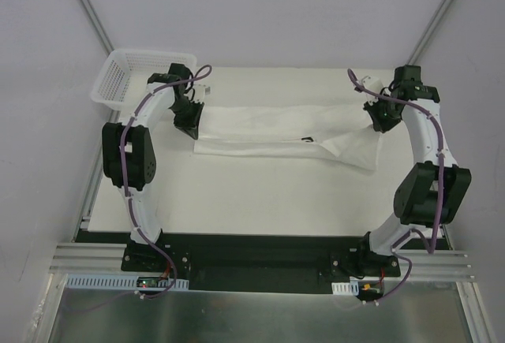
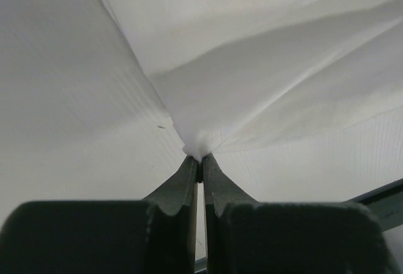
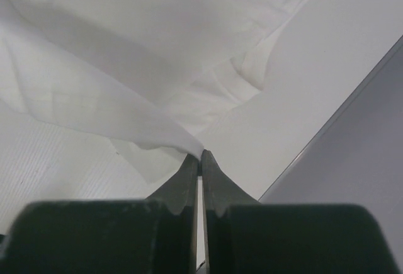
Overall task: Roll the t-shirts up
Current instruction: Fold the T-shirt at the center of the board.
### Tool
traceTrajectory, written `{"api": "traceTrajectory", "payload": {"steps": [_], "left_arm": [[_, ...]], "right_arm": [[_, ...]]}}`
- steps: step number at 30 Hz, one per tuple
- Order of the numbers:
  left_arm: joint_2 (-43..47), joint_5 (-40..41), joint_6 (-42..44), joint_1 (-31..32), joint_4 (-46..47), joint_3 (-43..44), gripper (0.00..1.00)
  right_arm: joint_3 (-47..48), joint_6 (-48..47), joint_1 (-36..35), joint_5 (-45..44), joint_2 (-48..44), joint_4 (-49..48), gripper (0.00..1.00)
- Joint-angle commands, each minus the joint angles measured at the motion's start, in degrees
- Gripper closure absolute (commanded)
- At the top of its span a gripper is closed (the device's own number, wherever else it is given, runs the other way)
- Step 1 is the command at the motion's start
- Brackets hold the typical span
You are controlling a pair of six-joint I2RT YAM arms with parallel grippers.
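A white t-shirt lies folded into a long band across the far half of the table, its small dark neck tag near the middle. My left gripper is shut on the band's left end; in the left wrist view the cloth bunches into the tips of that gripper. My right gripper is shut on the right end, where a sleeve fans out toward me. The right wrist view shows a fold of t-shirt pinched at the tips of the gripper and lifted slightly off the table.
A white plastic mesh basket stands at the table's far left corner, just behind my left arm. The table's right edge runs close beside my right gripper. Bare tabletop lies between the shirt and the arm bases.
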State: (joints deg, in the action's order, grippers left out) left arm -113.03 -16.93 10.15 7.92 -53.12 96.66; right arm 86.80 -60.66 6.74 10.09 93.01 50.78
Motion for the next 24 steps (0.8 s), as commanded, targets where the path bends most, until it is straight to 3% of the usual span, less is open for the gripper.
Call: {"api": "traceTrajectory", "payload": {"steps": [1,10,24], "left_arm": [[-1.8,3.5,1.1,0.2,-1.5,3.9,1.0],[-6.1,7.2,1.1,0.0,-1.5,9.9,1.0],[-11.9,8.9,1.2,0.0,-1.2,15.3,1.0]], "right_arm": [[6.2,0.8,-1.2,-3.6,3.9,-2.1,0.99],[14.9,-1.1,-3.7,-6.2,13.1,-3.1,0.99],[20.9,-2.1,-4.3,-8.9,21.4,-4.5,0.99]]}}
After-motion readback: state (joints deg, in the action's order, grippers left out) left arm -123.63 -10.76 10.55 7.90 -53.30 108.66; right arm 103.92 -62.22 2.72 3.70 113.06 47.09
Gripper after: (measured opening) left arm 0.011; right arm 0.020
